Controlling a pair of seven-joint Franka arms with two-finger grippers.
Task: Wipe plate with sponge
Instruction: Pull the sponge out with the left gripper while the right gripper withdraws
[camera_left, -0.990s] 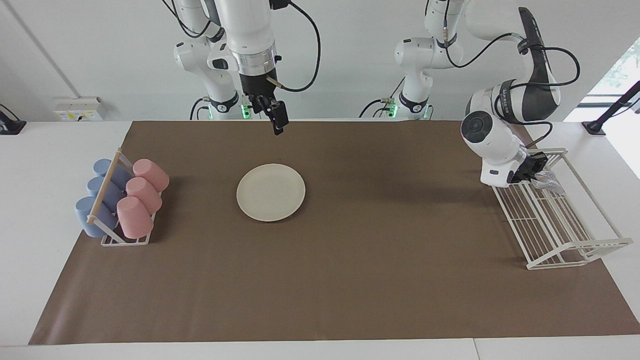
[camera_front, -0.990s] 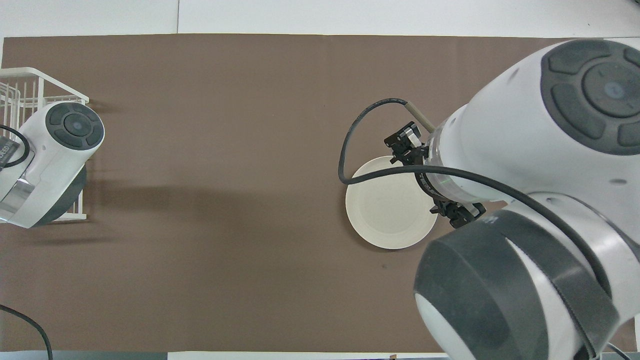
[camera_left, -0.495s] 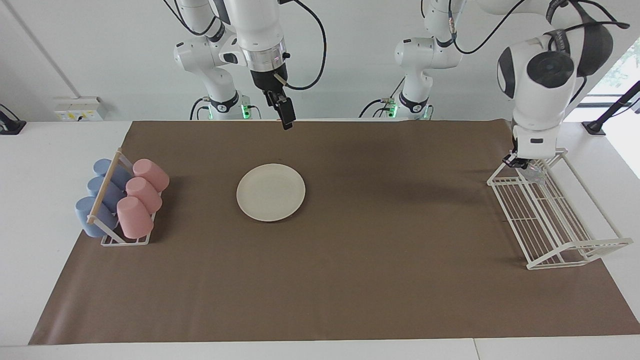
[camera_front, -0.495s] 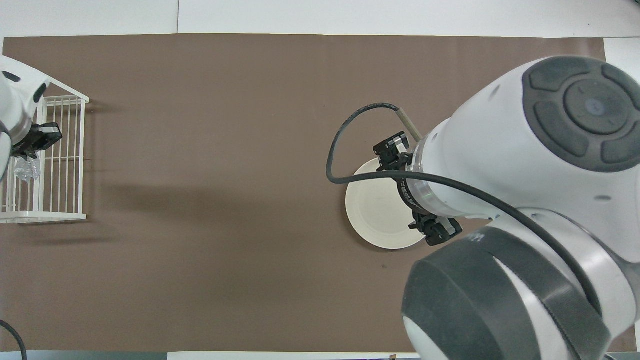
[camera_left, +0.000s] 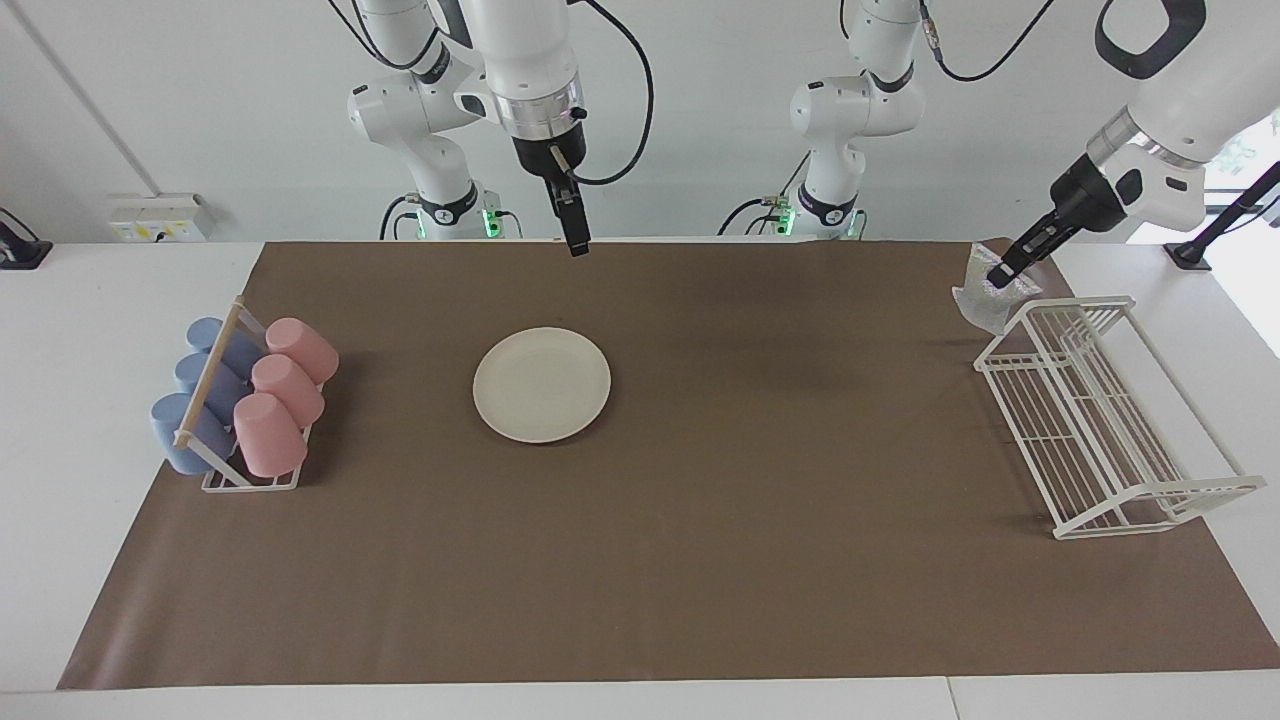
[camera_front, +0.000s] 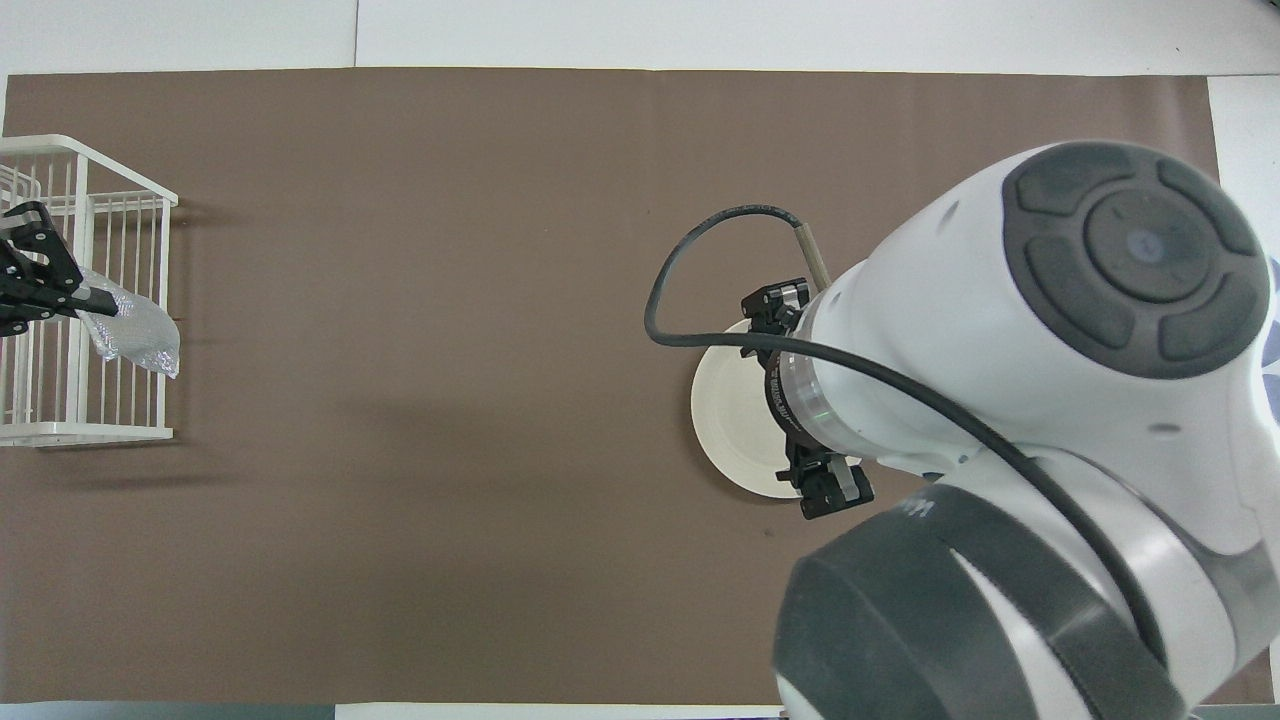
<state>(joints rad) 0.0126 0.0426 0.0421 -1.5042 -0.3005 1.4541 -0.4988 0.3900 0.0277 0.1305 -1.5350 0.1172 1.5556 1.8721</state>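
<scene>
The cream-white plate (camera_left: 541, 384) lies flat on the brown mat, partly covered by the right arm in the overhead view (camera_front: 728, 425). My left gripper (camera_left: 1001, 274) is up in the air, shut on the silvery, wrinkly sponge (camera_left: 987, 297), which hangs from its tips over the white rack's edge (camera_front: 135, 338). My right gripper (camera_left: 575, 243) hangs high above the plate. From overhead its fingers (camera_front: 828, 492) stand wide apart with nothing between them.
A white wire rack (camera_left: 1100, 430) stands at the left arm's end of the mat. At the right arm's end, a small holder (camera_left: 245, 400) carries several pink and blue cups lying on their sides. Brown mat (camera_left: 760, 520) covers the table between them.
The left arm has lifted out of the wire rack with the sponge in its gripper and swung upward. The right gripper has turned and shifted a little sideways over the plate.
</scene>
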